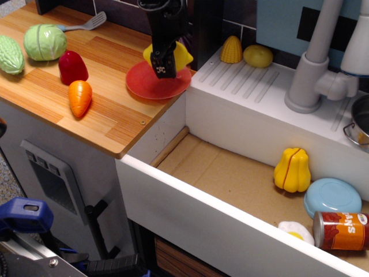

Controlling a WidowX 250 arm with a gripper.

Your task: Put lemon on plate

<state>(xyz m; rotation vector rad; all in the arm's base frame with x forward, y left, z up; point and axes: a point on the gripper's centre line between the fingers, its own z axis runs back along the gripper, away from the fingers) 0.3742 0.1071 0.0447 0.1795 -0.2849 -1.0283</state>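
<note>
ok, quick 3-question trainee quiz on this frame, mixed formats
1. True or false: the gripper holds the lemon over the red plate.
2. Which item lies nearest the blue plate? A) carrot B) can C) cabbage
3. Fill in: the yellow cone toy and the round yellow fruit sit on the white ____ by the faucet.

Key: 1 true; 2 B; 3 drainboard.

black arm with glossy cables, ending in dark fingers [163, 64].
</note>
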